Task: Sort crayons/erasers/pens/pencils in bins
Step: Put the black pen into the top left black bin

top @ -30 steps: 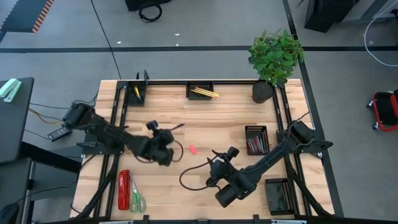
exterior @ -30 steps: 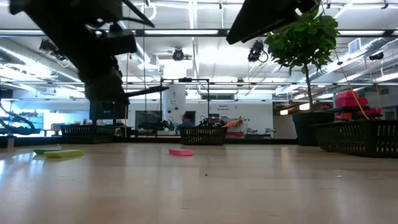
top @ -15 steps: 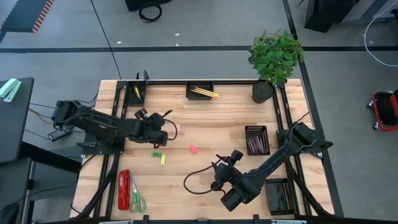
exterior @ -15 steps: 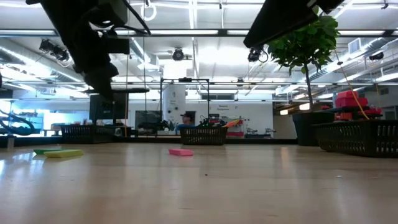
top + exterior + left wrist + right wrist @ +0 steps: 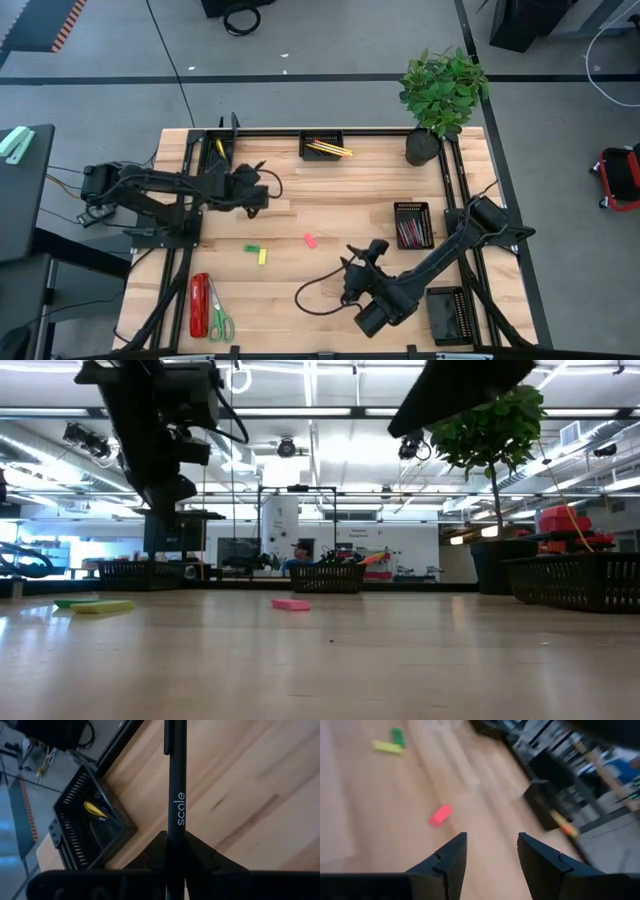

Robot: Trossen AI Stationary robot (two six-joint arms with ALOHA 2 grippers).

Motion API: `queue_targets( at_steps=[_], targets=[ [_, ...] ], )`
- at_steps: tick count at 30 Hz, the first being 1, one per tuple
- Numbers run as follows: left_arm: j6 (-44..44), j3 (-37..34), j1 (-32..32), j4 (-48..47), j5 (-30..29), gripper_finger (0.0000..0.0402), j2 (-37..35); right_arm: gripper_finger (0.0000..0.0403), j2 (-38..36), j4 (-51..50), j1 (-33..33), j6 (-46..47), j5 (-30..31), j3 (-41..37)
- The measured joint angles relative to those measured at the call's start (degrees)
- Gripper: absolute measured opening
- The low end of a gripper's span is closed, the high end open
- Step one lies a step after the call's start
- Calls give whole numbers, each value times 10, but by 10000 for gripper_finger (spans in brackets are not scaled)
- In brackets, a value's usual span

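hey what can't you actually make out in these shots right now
- Pen: its far end is cut off by the left wrist view's edge; its lower end is hidden between the left tool fingers.
- Front right bin: contents too dark in the high view.
- Far bin: blurred in the right wrist view, beyond the open right tool.

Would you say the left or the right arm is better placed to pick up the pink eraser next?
Probably the right. The right gripper is open, empty and facing the pink eraser, while the left gripper is shut on a black pen near the far-left bin.
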Motion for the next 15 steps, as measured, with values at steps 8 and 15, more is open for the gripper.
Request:
queue_targets(
  at_steps=[8,15],
  targets=[
    [60,0,68,-4,33,44,0,180,0,1,-64,-63,63,0],
    [137,6,114,6,-43,50,-25,180,0,29,-140,-174,-20,0]
  ],
)
